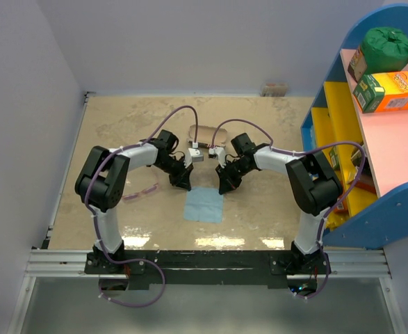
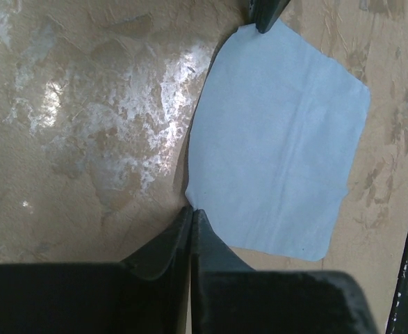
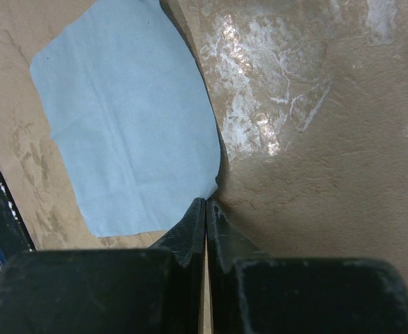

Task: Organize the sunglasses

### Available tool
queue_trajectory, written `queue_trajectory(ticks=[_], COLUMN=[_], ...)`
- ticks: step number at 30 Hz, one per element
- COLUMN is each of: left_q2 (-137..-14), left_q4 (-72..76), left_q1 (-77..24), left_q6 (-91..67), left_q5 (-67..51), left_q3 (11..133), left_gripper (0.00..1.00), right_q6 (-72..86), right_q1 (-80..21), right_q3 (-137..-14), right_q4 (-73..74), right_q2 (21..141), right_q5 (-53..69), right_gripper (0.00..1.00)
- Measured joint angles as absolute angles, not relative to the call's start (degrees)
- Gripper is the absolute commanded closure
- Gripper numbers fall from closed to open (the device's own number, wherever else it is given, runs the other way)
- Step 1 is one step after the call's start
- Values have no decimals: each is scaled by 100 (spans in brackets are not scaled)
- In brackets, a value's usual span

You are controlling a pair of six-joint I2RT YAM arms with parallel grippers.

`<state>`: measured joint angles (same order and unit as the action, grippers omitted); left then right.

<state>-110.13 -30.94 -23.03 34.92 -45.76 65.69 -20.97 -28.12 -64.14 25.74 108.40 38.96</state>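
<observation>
The sunglasses [image 1: 142, 191], thin and pink-purple, lie on the table left of the left gripper and are out of both wrist views. A light blue cloth [image 1: 205, 204] lies flat between the arms. My left gripper [image 1: 183, 184] is shut with its tips pinching the cloth's far left corner [image 2: 198, 209]. My right gripper [image 1: 223, 188] is shut with its tips on the far right corner [image 3: 213, 196]. The cloth's far edge curves up between the two corners. The right fingertip [image 2: 263, 15] shows at the top of the left wrist view.
An oblong case [image 1: 206, 133] lies behind the grippers. A blue, yellow and pink shelf [image 1: 370, 139] stands at the right, with a green bag [image 1: 386, 43] and an orange box [image 1: 391, 92] on top. A black rail [image 1: 204, 261] runs along the near edge.
</observation>
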Motion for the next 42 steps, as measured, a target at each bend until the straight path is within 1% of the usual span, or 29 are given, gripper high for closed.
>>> queue_trajectory(ticks=[7,12,22,28,36,42], left_q2=[-11026,-11026,-11179,-11367,-11384,-11319], left_q4=[-3028,-2827,-2038,-1787,-1717,-1695], left_q1=[-2303,-2309,-2307,-2263,-2246,-2224], left_q6=[3288,3020,2432,2292,2263,2368], left_q5=[-4545,-4445,-3682,-3474,-3428,-3601], left_q3=[6569,6584,6921,7181,7212,7074], left_gripper=[100,100,100,100,100,100], right_q6=[-2104,-2152,-2239,-2307,-2386,-2499], right_q1=[-2821,-2814,-2602,-2519,-2469,-2469], right_q3=[-6464,-6696,-7489,-7717,-7752,-7747], right_q4=[2624,2698,2613,2523,2504,2663], right_q2=[10838,10892,11343,11454,11480,11373], right_q5=[3793,3470,2829,2512,2536,2832], right_gripper=[100,100,100,100,100,100])
